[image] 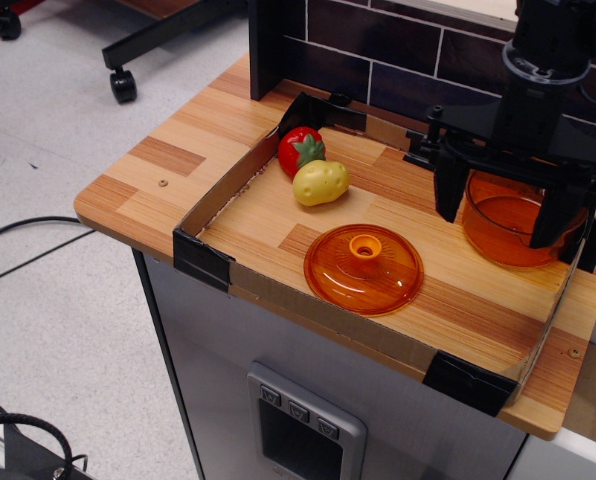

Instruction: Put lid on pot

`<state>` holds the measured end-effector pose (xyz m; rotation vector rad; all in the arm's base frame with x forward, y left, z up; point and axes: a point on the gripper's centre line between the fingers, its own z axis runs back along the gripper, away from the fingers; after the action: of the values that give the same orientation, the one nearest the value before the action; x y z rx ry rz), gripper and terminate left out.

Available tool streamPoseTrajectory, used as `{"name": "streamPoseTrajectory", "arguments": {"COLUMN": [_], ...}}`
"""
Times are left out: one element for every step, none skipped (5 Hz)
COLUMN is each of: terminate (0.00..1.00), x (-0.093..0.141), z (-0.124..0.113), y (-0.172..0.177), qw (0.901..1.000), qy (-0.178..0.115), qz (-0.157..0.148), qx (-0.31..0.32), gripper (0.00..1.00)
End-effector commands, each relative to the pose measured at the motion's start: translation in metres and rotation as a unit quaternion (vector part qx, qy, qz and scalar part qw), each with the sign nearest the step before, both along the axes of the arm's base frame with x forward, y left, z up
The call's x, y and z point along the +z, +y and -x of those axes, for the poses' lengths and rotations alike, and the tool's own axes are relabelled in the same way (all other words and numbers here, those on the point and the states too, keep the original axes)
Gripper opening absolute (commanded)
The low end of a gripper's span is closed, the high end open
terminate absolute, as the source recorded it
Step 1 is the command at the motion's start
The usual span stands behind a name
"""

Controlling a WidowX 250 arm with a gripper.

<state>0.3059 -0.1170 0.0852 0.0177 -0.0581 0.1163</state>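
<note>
The lid (364,268), translucent orange with a yellow-orange knob at its centre, lies flat on the wooden counter near the front edge. The pot (508,225), translucent orange with straight sides, stands upright at the right, to the right of the lid and a little behind it. My black gripper (505,205) hangs over the pot with its two fingers spread wide apart, one at the pot's left side and one at its right. It is open and holds nothing. The fingers and the arm hide part of the pot's rim.
A yellow toy potato (320,182) and a red toy strawberry (300,150) lie at the back left of the work area. A low cardboard border (223,195) with black corner pieces rings the work area. A dark tiled wall (378,50) stands behind. The counter drops off at left and front.
</note>
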Motion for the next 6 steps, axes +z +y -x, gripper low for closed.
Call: {"name": "streamPoseTrajectory", "arguments": {"terminate": [0.0, 0.0, 0.0, 0.0, 0.0, 0.0], "x": [0.0, 0.005, -0.002, -0.004, -0.02, -0.042], "z": [0.0, 0.006, 0.015, 0.014, 0.008, 0.0], "y": [0.0, 0.027, 0.058, 0.08, 0.088, 0.083], "qw": [1.0, 0.9997, 0.9978, 0.9976, 0.9984, 0.999], "qy": [0.0, -0.003, -0.016, -0.034, -0.021, -0.019], "qz": [0.0, 0.015, 0.024, 0.025, 0.019, 0.008], "qx": [0.0, -0.02, -0.059, -0.055, -0.049, -0.04], "gripper": [1.0, 1.0, 1.0, 1.0, 1.0, 1.0]}}
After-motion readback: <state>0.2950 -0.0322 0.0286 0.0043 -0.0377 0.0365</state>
